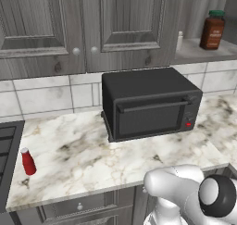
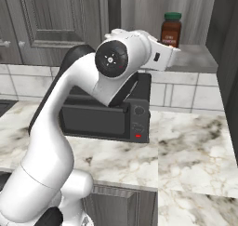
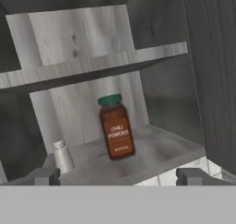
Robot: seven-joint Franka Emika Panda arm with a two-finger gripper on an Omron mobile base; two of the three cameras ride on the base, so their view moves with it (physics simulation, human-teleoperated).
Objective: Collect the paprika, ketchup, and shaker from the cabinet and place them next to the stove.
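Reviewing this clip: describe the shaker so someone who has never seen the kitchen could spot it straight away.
Find the open grey wood-grain cabinet on the wall, up and to the right of the black toaster oven. On its shelf board stand two items; the shaker is the tiny whitish cylinder, left of the much bigger brown, green-lidded paprika.

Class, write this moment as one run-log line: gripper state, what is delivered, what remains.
gripper: open, facing cabinet | ketchup: on counter beside stove | paprika, shaker: on shelf
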